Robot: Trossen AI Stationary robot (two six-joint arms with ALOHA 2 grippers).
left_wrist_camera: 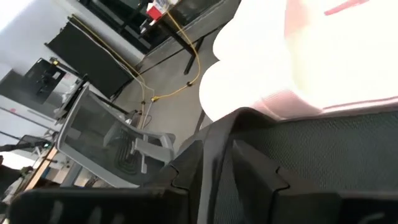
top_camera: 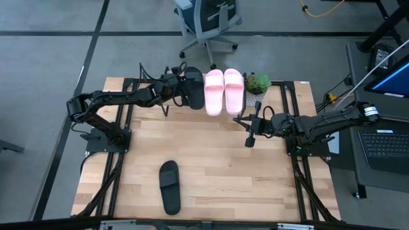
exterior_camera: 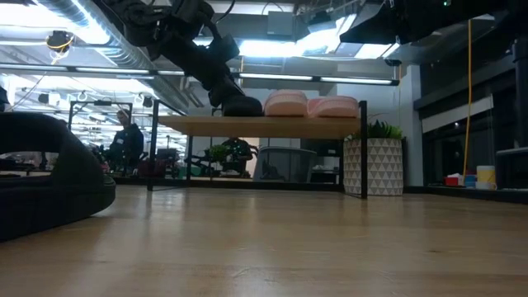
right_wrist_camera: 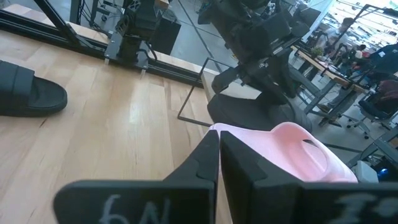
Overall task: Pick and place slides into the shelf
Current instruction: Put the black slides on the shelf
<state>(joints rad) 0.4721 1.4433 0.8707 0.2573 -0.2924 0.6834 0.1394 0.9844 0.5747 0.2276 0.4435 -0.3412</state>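
Observation:
Two pale pink slides (top_camera: 223, 91) lie side by side on the shelf (exterior_camera: 264, 124) at the table's far edge. A black slide (top_camera: 193, 91) lies on the shelf top just left of them, sole down. My left gripper (top_camera: 182, 86) is at this slide's left side and open; its fingers (left_wrist_camera: 186, 171) stand on either side of the slide's edge (left_wrist_camera: 214, 162). The other black slide (top_camera: 169, 185) lies flat on the table near the front edge. My right gripper (top_camera: 250, 137) hangs shut above the table, right of the middle, holding nothing. My left gripper reaches the black slide on the shelf almost level from the table's left. Its fingers stand apart with the slide's edge (left_wrist_camera: 214, 162) between them, and I cannot tell whether they touch it. The slide lies flat on the shelf top.
A potted plant (top_camera: 258, 83) stands at the shelf's right end. An office chair (top_camera: 208, 19) is on the floor beyond the far edge, and a laptop (top_camera: 386, 144) sits to the right of the table. Bare wood (top_camera: 211, 153) lies between the shelf and the near black slide.

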